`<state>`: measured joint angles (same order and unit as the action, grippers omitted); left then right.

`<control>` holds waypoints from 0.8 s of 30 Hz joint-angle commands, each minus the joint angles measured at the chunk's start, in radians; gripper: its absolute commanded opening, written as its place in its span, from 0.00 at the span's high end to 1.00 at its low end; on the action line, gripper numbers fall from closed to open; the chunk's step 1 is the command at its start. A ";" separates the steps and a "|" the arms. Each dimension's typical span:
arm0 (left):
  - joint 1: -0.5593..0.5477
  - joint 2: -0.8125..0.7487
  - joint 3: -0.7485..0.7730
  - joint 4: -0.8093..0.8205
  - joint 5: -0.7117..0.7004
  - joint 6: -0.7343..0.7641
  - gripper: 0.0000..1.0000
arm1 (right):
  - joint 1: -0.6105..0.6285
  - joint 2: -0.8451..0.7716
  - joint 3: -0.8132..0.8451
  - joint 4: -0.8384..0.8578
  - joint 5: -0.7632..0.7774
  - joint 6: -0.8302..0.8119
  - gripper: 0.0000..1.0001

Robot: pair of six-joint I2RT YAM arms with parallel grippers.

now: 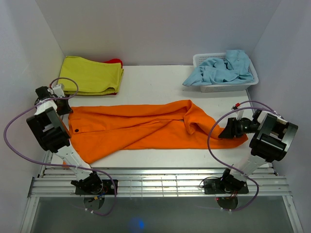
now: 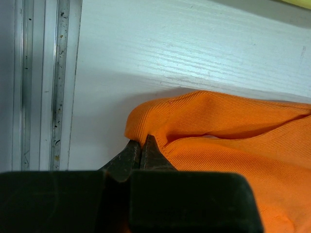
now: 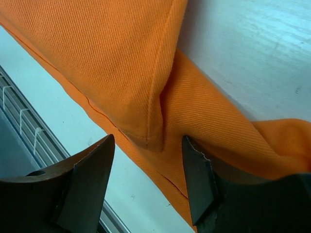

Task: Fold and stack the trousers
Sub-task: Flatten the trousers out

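**Orange trousers laid flat, waist end pinched, hem end between open fingers**

The trousers (image 1: 141,127) lie lengthwise across the white surface (image 1: 155,82), between the two arms; the waistband is at the left, with a small dark button (image 1: 76,131) close to it; the legs run to the right, where their ends are doubled back in a loose rumple. They are bright orange all over, in a woven cloth with a fine diagonal rib and stitched hems; one leg lies partly over the other, with a few soft creases.

The left fingers (image 2: 131,158) are pressed together at the waistband edge and seem to pinch a small ridge of cloth that stands up at their tips; the right fingers (image 3: 92,179) are spread wide, one on each side of a hem corner, not closed on it.

The cloth looks light, soft and limp, so it will likely sag and drape from any held point; it does not look fragile, and the ribbed weave should give some grip. The hemmed corners and the waistband look like the firmest places to hold; both layers probably need catching, or the lower one may trail.

Farther back, not touching the trousers, lie a folded yellow-green cloth (image 1: 92,75) and a white basket (image 1: 204,58) holding a light blue garment (image 1: 223,70).
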<state>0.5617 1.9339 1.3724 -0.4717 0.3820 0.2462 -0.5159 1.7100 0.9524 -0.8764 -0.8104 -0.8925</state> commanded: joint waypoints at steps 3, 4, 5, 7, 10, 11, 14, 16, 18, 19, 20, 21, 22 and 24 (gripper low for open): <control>0.003 -0.013 0.030 -0.019 0.020 0.002 1.00 | 0.060 -0.020 -0.015 -0.039 -0.007 -0.063 0.37; 0.003 -0.013 0.030 -0.019 0.020 0.002 1.00 | 0.068 -0.020 -0.014 -0.041 -0.006 -0.065 0.39; 0.003 -0.013 0.030 -0.019 0.017 0.002 1.00 | 0.073 -0.020 -0.012 -0.047 -0.004 -0.071 0.44; 0.003 -0.015 0.033 -0.021 0.015 0.002 1.00 | 0.071 -0.027 0.011 -0.078 0.003 -0.082 0.63; 0.003 -0.015 0.036 -0.019 0.014 0.011 1.00 | 0.050 -0.067 0.061 -0.127 0.048 -0.091 0.87; 0.003 -0.013 0.034 -0.021 0.011 0.013 1.00 | 0.036 -0.081 0.083 -0.142 0.059 -0.098 0.91; 0.003 -0.018 0.030 -0.019 0.000 0.028 1.00 | 0.002 -0.138 0.187 -0.165 0.170 -0.121 0.92; 0.006 -0.026 0.024 -0.012 -0.005 0.038 1.00 | -0.006 -0.164 0.247 -0.142 0.299 -0.147 0.92; 0.006 -0.033 0.019 -0.004 -0.002 0.042 1.00 | -0.006 -0.158 0.337 -0.107 0.414 -0.151 0.92; 0.006 -0.036 0.014 -0.001 0.001 0.044 1.00 | -0.006 -0.150 0.367 -0.083 0.451 -0.140 0.92; 0.006 -0.044 0.011 0.011 0.006 0.041 1.00 | 0.002 -0.126 0.396 -0.040 0.488 -0.135 0.92; 0.006 -0.049 0.010 0.018 0.009 0.041 1.00 | 0.007 -0.110 0.455 -0.023 0.552 -0.131 0.92; 0.006 -0.053 0.004 0.034 0.017 0.039 1.00 | 0.022 -0.095 0.482 -0.006 0.579 -0.122 0.92; 0.006 -0.062 -0.001 0.068 0.023 0.025 1.00 | 0.063 -0.056 0.532 0.054 0.634 -0.080 0.92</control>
<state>0.5606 1.9408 1.3735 -0.4644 0.3897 0.2695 -0.4984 1.6032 1.3945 -0.9325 -0.3737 -1.0016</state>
